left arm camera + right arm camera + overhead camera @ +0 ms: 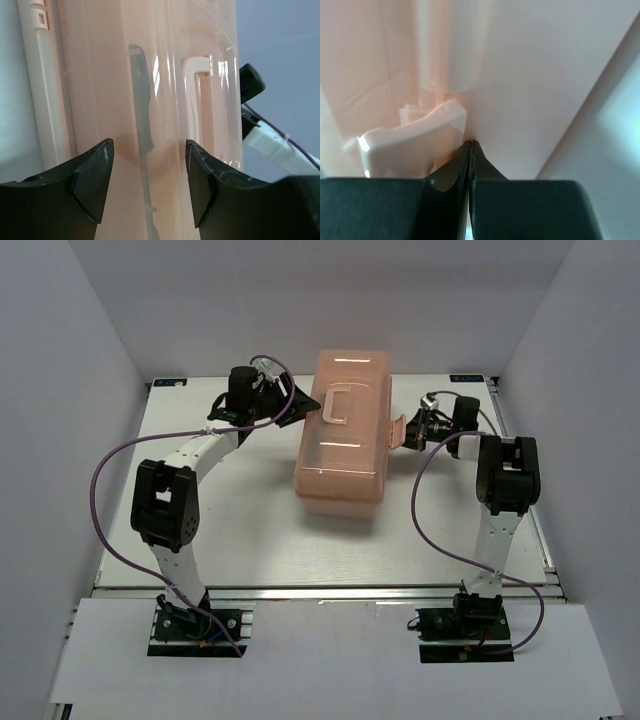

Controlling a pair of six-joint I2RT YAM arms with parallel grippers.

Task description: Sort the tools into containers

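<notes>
The salmon-pink translucent toolbox stands closed in the middle of the table, with its lid handle on top. My left gripper is open, close against the box's left side; in the left wrist view the box fills the frame. A dark screwdriver shape shows dimly through the lid. My right gripper is shut, with its tips right beside the box's latch on the right side. The other tools are hidden.
White walls enclose the table on the left, back and right. The right arm shows past the box in the left wrist view. Purple cables loop from both arms over the table.
</notes>
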